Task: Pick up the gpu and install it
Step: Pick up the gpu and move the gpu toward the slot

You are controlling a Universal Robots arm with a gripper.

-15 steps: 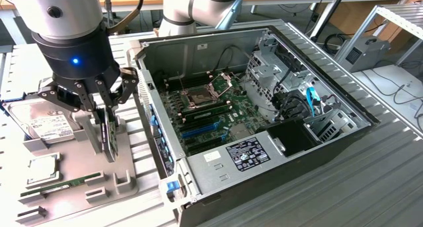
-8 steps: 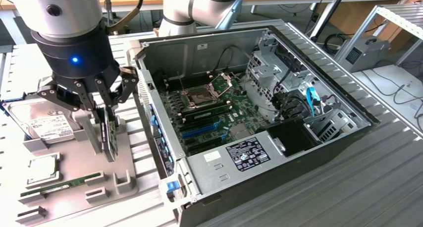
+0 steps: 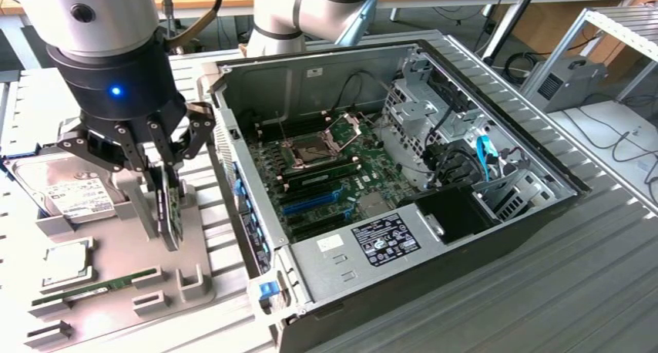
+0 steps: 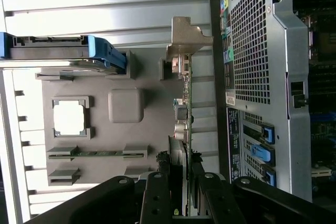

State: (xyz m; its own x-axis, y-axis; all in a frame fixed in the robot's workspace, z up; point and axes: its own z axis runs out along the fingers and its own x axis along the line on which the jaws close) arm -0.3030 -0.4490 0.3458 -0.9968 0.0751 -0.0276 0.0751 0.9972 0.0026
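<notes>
My fingers (image 3: 156, 164) are clamping the gpu (image 3: 171, 210) from both sides, and it is standing upright on edge at the grey holder tray (image 3: 119, 272). The tray is sitting on the bench (image 3: 535, 307), just beside the open computer case (image 3: 411, 176) on the exterior view's right.

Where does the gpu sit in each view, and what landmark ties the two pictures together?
Exterior view: gpu on edge at the exterior view's left, under the gripper, beside the open case.
Wrist view: gpu edge-on over the grey holder tray, next to the case's perforated wall.
Shared landmark: the grey holder tray.
</notes>
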